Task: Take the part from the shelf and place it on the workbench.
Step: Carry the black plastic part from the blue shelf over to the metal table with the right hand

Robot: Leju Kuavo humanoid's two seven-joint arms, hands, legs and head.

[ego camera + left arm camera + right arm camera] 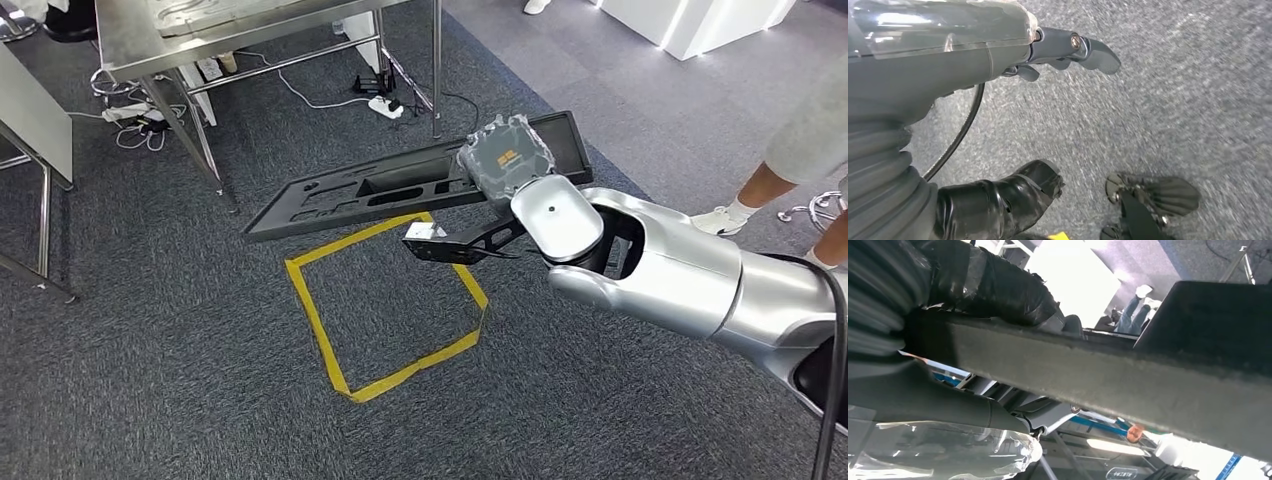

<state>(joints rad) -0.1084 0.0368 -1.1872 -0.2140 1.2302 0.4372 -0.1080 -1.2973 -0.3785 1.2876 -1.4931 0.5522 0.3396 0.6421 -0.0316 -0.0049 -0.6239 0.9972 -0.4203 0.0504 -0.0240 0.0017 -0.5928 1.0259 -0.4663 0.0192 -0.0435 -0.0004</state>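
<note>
My right hand (pixel 505 165) reaches forward, holding the long black part (pixel 400 185) level above the carpet; the part hides its fingers. My left hand (pixel 1013 55) hangs down, holding nothing.

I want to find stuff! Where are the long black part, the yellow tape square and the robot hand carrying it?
black part (pixel 330 195), head view, left half.
yellow tape square (pixel 312 318), head view, left edge.
right robot hand (pixel 508 160), head view, back of hand.

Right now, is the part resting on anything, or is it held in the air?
Held in the air: the right hand grips the part above the carpet.
</note>
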